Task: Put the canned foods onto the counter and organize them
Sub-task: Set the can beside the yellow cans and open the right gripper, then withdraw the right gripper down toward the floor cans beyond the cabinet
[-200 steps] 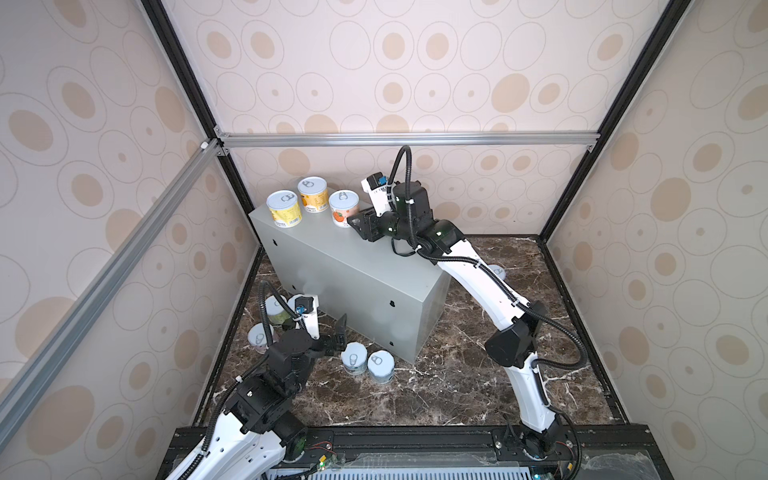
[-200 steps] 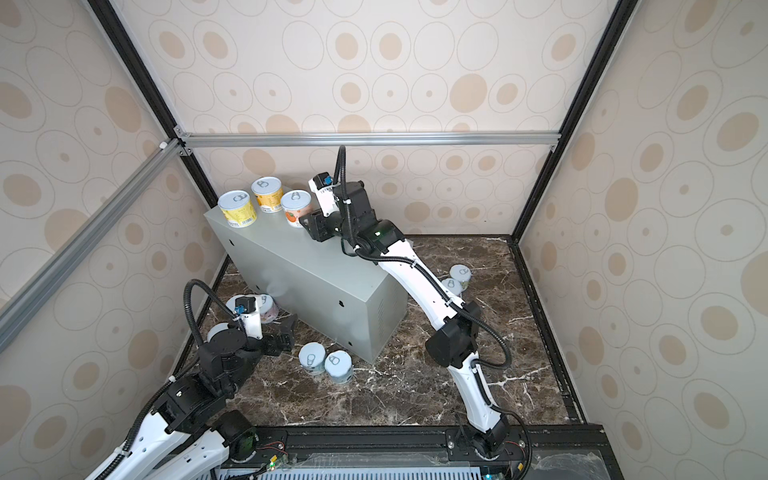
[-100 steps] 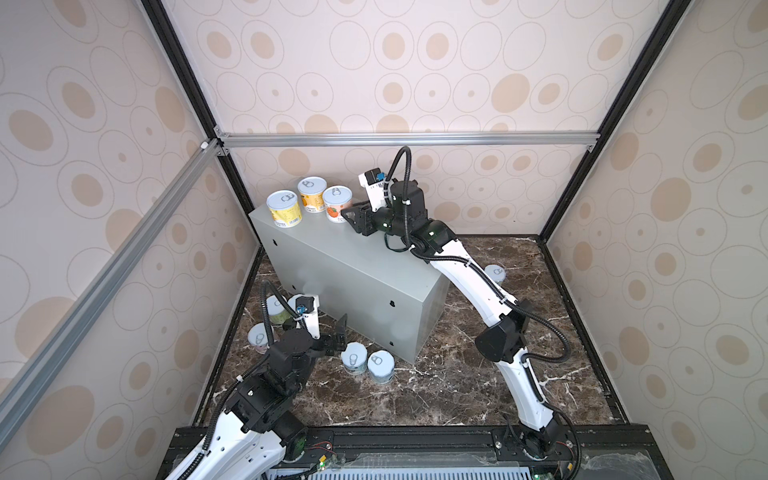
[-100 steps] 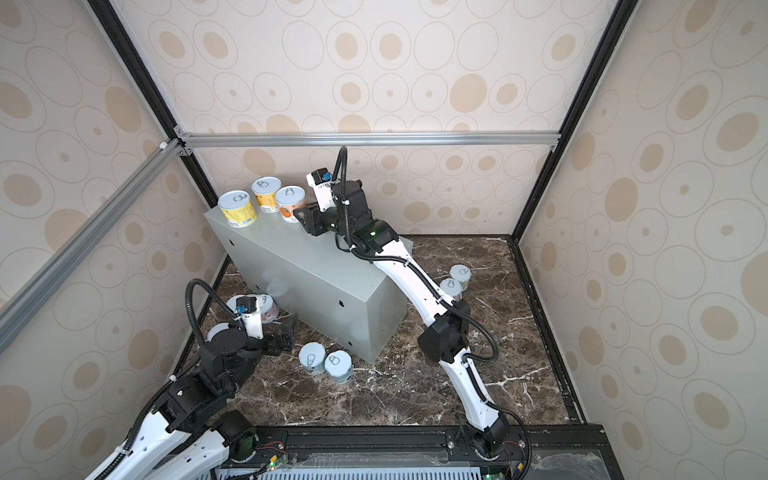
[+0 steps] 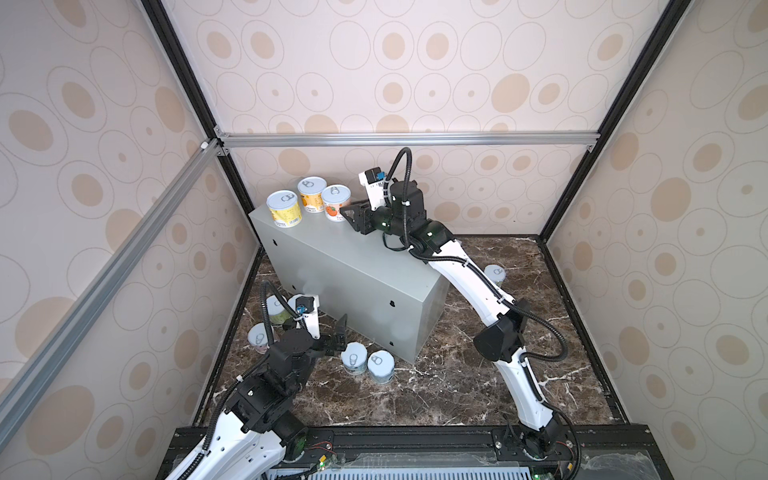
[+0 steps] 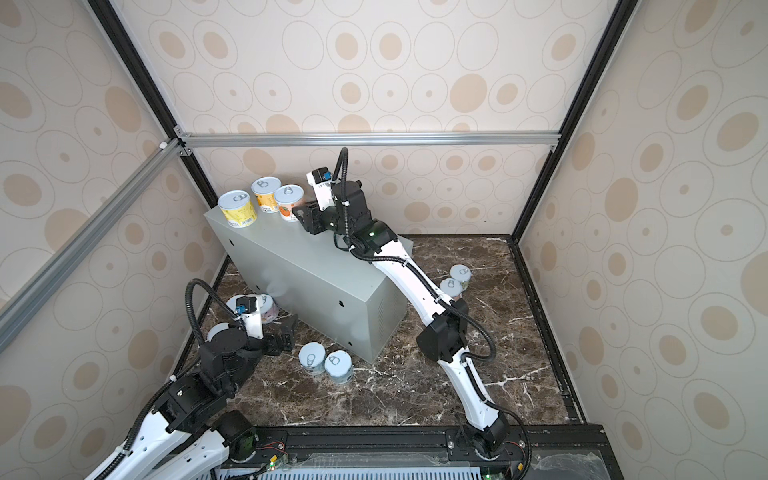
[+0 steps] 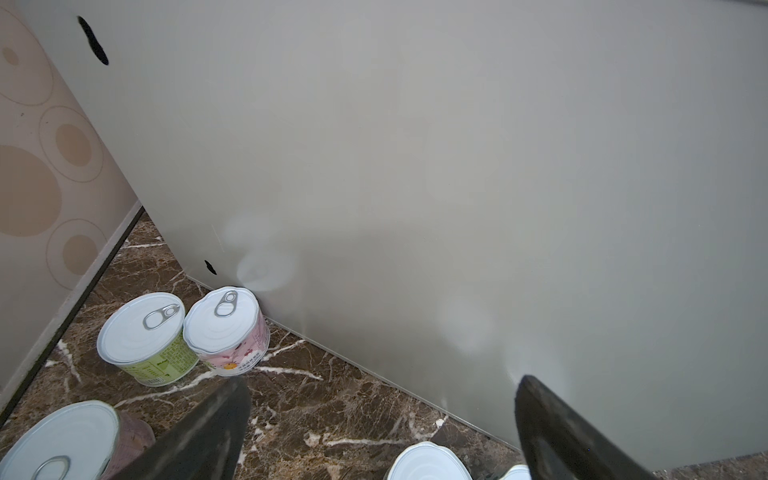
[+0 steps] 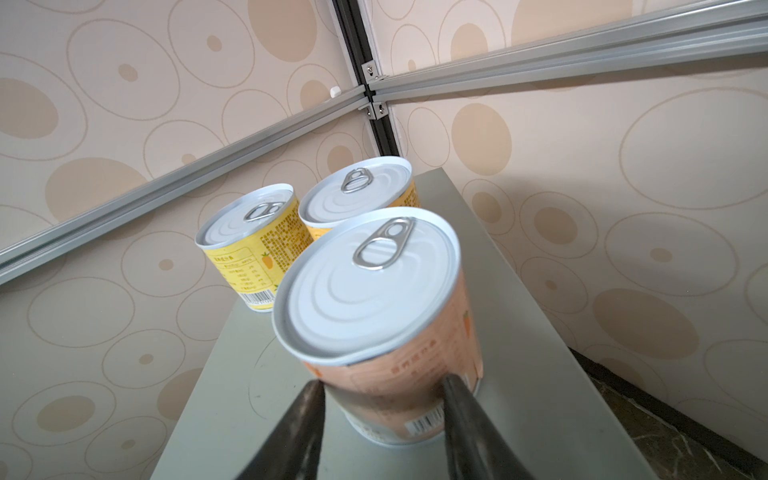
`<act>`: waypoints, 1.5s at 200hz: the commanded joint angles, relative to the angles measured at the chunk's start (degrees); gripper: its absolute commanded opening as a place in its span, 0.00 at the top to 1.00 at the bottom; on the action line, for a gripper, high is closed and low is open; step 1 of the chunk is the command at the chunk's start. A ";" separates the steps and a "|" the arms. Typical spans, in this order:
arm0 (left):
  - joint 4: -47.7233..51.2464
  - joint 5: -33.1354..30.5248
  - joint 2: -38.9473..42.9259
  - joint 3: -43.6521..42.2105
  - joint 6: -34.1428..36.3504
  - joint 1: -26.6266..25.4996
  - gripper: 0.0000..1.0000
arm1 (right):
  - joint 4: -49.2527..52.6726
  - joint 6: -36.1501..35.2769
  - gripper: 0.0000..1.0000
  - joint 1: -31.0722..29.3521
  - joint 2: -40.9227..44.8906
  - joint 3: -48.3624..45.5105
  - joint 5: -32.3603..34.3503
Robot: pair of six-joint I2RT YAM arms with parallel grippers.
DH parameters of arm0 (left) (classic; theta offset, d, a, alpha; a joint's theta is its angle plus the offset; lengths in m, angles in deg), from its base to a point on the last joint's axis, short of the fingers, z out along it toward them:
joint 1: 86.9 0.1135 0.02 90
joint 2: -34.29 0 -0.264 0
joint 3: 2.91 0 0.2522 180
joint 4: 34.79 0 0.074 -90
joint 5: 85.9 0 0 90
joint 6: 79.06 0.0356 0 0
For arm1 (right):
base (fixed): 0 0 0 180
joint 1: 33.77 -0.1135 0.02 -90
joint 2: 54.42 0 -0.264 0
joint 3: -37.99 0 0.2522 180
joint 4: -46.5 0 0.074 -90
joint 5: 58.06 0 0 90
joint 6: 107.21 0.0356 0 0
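Observation:
Three canned foods stand together at the far end of the grey counter (image 5: pixel 353 278): yellow (image 5: pixel 284 210), orange (image 5: pixel 311 195) and peach (image 5: pixel 336 203). My right gripper (image 5: pixel 353 212) is over the counter top. Its jaws stand partly apart, narrower than the peach can (image 8: pixel 374 299). The fingertips (image 8: pixel 451 386) rest against that can's near side and nothing is between them. My left gripper (image 7: pixel 382 382) hangs wide open and empty, low over the floor by the counter's front side. Two blue cans (image 5: pixel 354 359) stand just right of it. Green (image 7: pixel 143 338) and pink (image 7: pixel 226 328) cans stand by the counter's foot.
A mauve can (image 5: pixel 259 337) stands near the left wall. Two more cans (image 6: pixel 460 275) stand on the brown marble floor behind the right arm. Patterned walls and black frame posts close in the cell, and an aluminium rail (image 5: pixel 395 139) crosses the back wall.
The right gripper has moved left along the counter top, and the peach can has gone with it, closer to the orange can. The left arm has stayed still.

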 commanded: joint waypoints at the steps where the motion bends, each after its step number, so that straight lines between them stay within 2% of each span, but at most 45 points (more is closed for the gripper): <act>1: -0.27 0.05 0.31 0.40 0.41 0.25 0.01 | 3.94 1.43 0.52 0.32 -2.56 -0.21 -1.07; 44: -0.24 -0.05 0.51 0.42 0.42 0.19 0.01 | 4.04 2.13 0.52 0.29 -2.46 -0.27 -1.11; 157: -0.15 -0.19 3.21 1.06 0.17 0.15 0.01 | 9.53 0.48 0.29 0.08 8.73 -3.91 0.89; 192: 1.14 0.14 4.35 3.37 -0.68 0.18 0.01 | 13.30 -1.37 0.23 -0.47 15.09 -7.40 3.23; 261: 7.19 0.82 2.99 8.31 -4.19 0.22 0.01 | 23.19 -2.39 0.19 -0.83 30.23 -17.50 9.85; 300: 9.93 0.85 2.16 8.44 -6.00 0.19 0.01 | 25.52 -2.50 0.16 -0.86 42.83 -31.44 15.96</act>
